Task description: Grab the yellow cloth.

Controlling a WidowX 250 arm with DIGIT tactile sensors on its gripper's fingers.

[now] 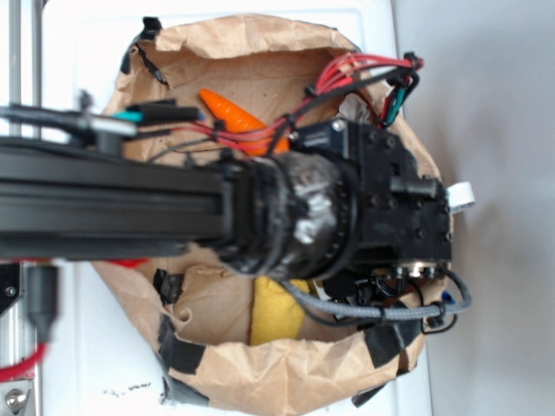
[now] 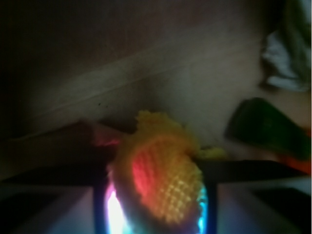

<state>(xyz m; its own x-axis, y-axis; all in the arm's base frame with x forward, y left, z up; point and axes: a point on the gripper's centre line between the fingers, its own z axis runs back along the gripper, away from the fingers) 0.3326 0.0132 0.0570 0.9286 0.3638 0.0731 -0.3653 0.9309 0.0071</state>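
Yellow cloth point(image 2: 163, 183) between hand point(image 2: 156, 204) fingers

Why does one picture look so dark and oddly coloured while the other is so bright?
Exterior view: daylight-bright, the white surface nearly washed out, mildly soft; the black arm hides most of the yellow cloth in the paper bag. Wrist view: dim and blurry, taken close inside the bag; the cloth fills the bottom centre, tinted red, white and cyan by some glow. The gripper can just be made out.
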